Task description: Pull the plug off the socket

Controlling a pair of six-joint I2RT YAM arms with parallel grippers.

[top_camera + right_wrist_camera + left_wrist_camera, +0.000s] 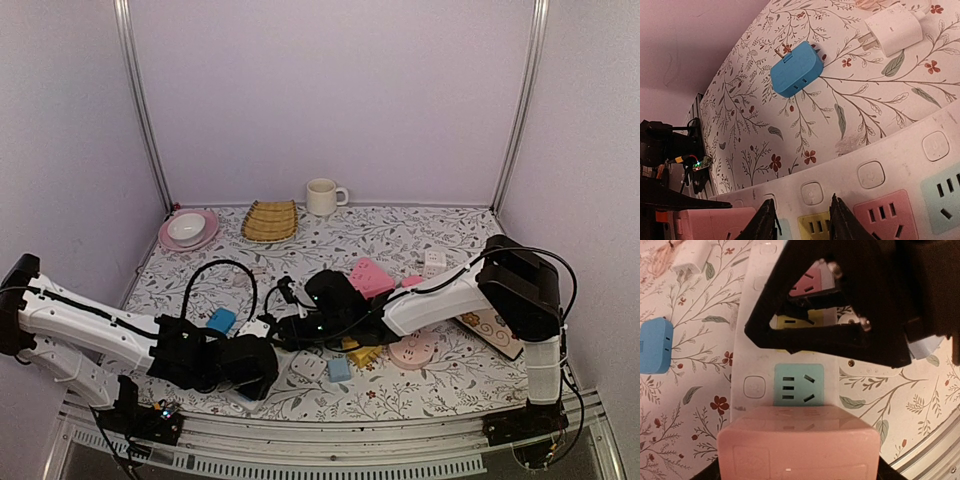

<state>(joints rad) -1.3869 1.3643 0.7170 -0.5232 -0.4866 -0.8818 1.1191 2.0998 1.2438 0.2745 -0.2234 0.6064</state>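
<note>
A white power strip (756, 352) lies on the floral table, with teal (798, 385), yellow (815, 226) and pink (885, 218) sockets. A pink plug (797, 445) sits at its near end, and it also shows in the right wrist view (705, 222). My left gripper (797, 462) is shut on the pink plug, with only its black finger edges showing beside it. My right gripper (802, 225) is open, and its fingertips (765, 220) press on the strip either side of the yellow socket. In the top view both grippers, left (262, 365) and right (300, 328), meet at the table's front middle and hide the strip.
A blue adapter (796, 70) and a white charger (895, 30) lie loose just beside the strip, away from the near edge (338, 370). Pink and yellow pieces (372, 277) and a pink disc (413, 350) lie to the right; a mug (322, 197), a basket (270, 220) and a bowl on a plate (187, 229) stand farther back.
</note>
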